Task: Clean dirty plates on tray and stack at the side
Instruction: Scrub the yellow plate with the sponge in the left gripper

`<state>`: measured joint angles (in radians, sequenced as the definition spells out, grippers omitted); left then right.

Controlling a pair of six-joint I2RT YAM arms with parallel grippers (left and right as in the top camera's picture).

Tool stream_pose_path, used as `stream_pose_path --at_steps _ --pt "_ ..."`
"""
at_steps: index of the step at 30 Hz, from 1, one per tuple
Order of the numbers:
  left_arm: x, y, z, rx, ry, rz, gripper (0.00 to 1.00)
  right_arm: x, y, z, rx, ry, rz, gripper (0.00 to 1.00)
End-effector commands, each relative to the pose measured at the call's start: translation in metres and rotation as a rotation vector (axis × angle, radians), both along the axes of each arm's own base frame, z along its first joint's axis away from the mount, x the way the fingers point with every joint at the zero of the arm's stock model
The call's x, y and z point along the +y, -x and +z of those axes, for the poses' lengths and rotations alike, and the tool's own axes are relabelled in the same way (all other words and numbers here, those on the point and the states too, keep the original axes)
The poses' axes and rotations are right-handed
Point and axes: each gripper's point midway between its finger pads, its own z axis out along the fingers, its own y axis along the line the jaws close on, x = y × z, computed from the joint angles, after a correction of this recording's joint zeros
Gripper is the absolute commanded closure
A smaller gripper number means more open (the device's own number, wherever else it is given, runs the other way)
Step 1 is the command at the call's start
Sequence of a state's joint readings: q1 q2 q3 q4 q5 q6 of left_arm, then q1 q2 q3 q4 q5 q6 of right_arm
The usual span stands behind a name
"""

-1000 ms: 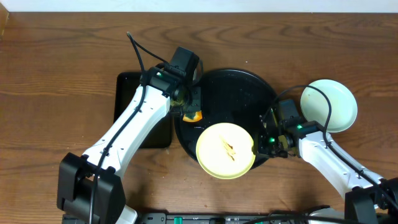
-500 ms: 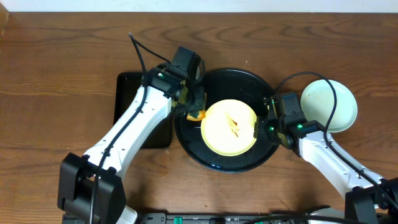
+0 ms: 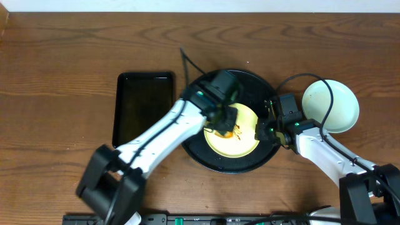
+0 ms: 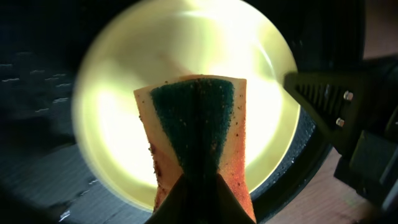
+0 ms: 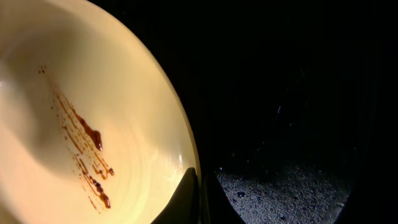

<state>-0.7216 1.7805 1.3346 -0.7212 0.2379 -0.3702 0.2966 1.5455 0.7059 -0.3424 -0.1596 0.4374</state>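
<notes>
A pale yellow plate [image 3: 245, 139] with brown smears [image 5: 87, 155] lies in the round black tray [image 3: 199, 150]. My right gripper [image 3: 261, 128] is shut on the yellow plate's right rim [image 5: 186, 163]. My left gripper [image 3: 224, 127] is shut on an orange sponge with a green scrub face [image 4: 194, 130] and holds it over the middle of the yellow plate [image 4: 118, 124]. A pale mint plate [image 3: 331, 105] sits on the table to the right of the tray; I cannot tell whether another lies under it.
A rectangular black tray [image 3: 142, 107] lies on the wooden table left of the round tray. Cables run over the tray's back rim and over the mint plate. The right gripper's body [image 4: 348, 118] shows at the right of the left wrist view.
The right gripper carried the yellow plate from the tray's front edge into the tray. The left arm swung right, bringing the sponge from the tray's left rim to over the plate.
</notes>
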Motion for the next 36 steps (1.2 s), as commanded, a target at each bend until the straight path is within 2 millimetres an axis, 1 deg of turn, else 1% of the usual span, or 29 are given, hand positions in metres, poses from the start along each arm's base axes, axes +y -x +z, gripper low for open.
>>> stream_pose_path --at_steps 1,5,8,13,18,24,32,36 --pt "-0.015 0.012 -0.017 0.025 -0.012 -0.036 0.89 -0.002 -0.007 0.003 -0.011 0.005 -0.022 0.99" --pt "-0.029 0.016 -0.027 0.021 -0.009 -0.07 0.89 -0.003 -0.007 0.002 -0.008 0.006 -0.022 0.99" --pt "-0.034 0.017 -0.032 0.02 -0.007 -0.079 0.89 -0.003 -0.007 0.002 -0.008 0.006 -0.022 0.99" --pt "-0.035 0.016 -0.032 0.022 -0.002 -0.063 0.89 -0.003 -0.006 0.002 -0.004 0.007 -0.022 0.99" --pt "-0.038 0.02 -0.035 0.041 0.001 -0.058 0.89 -0.003 -0.006 0.002 -0.004 0.007 -0.022 0.99" --pt "-0.039 0.026 -0.047 0.067 -0.02 -0.058 0.89 -0.003 -0.004 0.001 0.002 0.009 -0.022 0.99" --pt "-0.043 0.025 -0.063 0.094 -0.024 -0.029 0.89 -0.003 -0.004 0.001 0.004 0.009 -0.022 0.99" --pt "-0.043 0.025 -0.076 0.108 -0.04 -0.029 0.89 -0.003 -0.004 0.001 0.004 0.009 -0.022 0.99"
